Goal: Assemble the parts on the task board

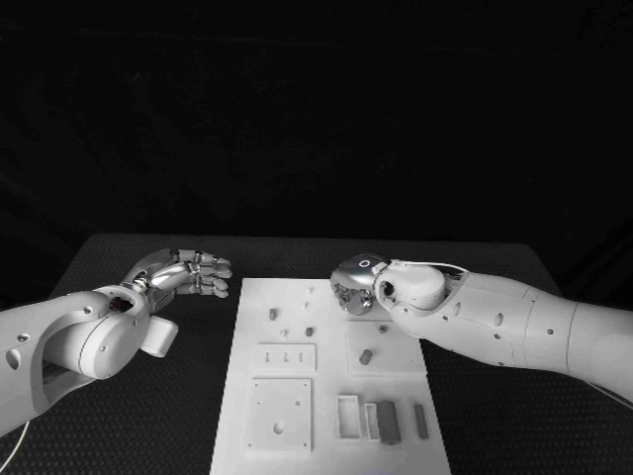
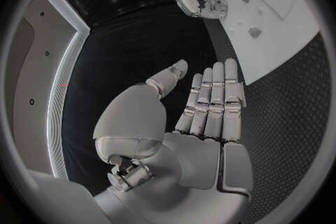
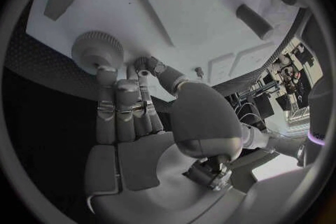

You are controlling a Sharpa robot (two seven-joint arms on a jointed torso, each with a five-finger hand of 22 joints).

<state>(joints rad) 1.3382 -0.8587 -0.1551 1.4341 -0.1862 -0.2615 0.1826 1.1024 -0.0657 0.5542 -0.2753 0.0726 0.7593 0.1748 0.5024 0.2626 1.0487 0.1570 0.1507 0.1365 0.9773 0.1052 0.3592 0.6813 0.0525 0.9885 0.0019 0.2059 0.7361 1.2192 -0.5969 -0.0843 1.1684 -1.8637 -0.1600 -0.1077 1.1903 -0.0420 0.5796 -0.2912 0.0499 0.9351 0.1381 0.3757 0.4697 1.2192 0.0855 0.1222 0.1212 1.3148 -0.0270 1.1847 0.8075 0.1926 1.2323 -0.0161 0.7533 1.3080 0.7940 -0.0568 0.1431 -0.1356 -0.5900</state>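
Several grey bars (image 1: 387, 421) lie on the near end of the white task board (image 1: 260, 435), their long axes running near to far. Farther along, the left hand (image 1: 188, 272) hovers released beside the board. At the far end, the right hand (image 1: 359, 287) grasps a knurled knob (image 3: 98, 49) standing upright.

task board (image 1: 331, 396): white, flat mid-table | parts (image 1: 388, 421): small grey pieces on it; knurled round part (image 3: 98, 49) near far edge
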